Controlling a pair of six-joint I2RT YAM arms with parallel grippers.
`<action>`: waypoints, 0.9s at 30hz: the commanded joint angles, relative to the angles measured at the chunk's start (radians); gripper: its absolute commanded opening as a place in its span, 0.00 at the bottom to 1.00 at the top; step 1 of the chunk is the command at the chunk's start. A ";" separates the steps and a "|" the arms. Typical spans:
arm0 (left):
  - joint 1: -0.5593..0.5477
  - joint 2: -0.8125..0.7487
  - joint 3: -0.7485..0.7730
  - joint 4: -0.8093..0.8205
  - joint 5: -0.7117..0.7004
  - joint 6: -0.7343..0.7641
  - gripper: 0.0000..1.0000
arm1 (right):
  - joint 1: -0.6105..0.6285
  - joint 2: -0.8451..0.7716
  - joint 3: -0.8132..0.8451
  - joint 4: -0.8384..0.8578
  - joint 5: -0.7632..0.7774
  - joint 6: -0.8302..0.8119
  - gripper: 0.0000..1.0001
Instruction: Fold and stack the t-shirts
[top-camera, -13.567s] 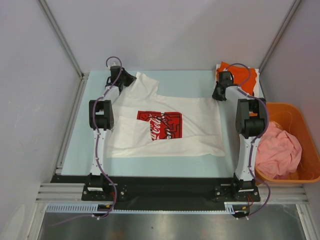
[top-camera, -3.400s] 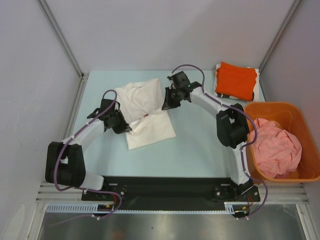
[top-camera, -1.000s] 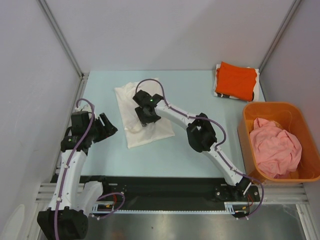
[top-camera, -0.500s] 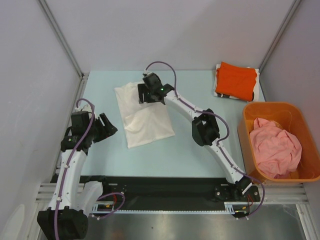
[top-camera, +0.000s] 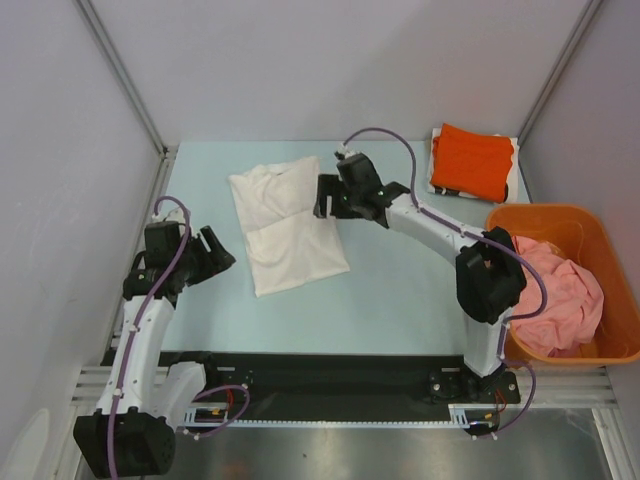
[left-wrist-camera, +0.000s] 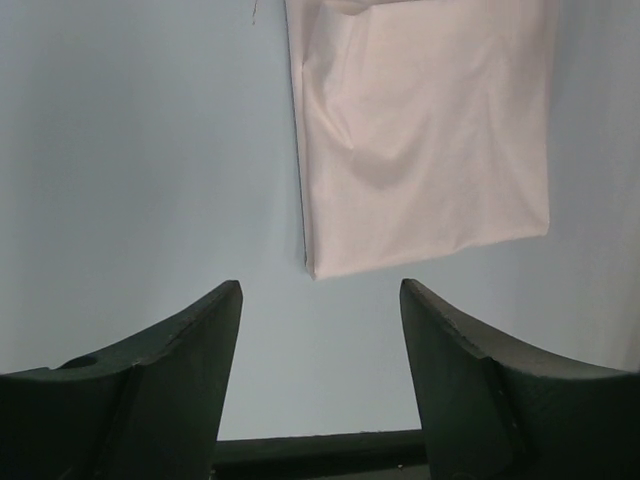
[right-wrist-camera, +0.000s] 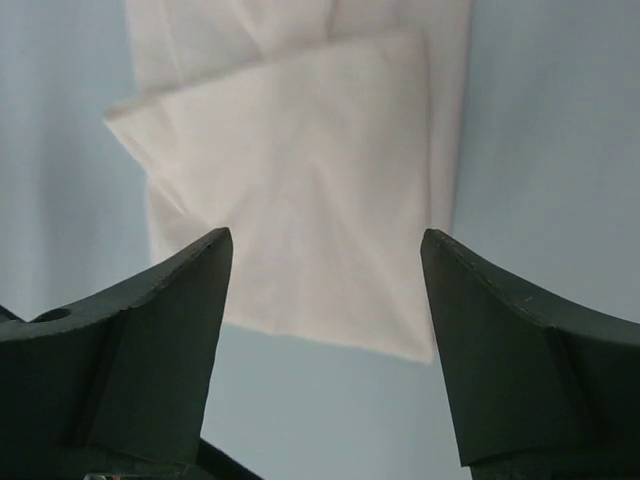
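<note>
Pale-blue table (top-camera: 400, 290) bears the folded white t-shirt (top-camera: 288, 225); right hand (right-wrist-camera: 323, 238), spread empty, has moved beside it.

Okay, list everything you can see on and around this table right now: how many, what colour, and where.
white t-shirt: one, white, folded, left of the table's middle
orange t-shirt: one, orange, folded, far right corner, on top of something white
white thing beneath: one, white, only its edges show
pink t-shirt: one, pink, crumpled, inside the basket
basket: one, orange, at the right side
table: one, pale blue
left gripper: one, black fingers, open and empty, near the white t-shirt's near left corner
right gripper: one, black fingers, open and empty, at the white t-shirt's far right edge
</note>
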 joint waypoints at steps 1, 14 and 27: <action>-0.011 0.018 -0.011 0.030 -0.001 0.007 0.71 | -0.032 -0.106 -0.247 0.045 -0.044 0.022 0.81; -0.237 0.408 0.093 0.222 -0.046 -0.110 0.67 | -0.089 -0.275 -0.701 0.212 -0.224 0.062 0.79; -0.242 0.941 0.511 0.122 -0.202 -0.099 0.64 | -0.101 -0.249 -0.786 0.281 -0.320 0.079 0.78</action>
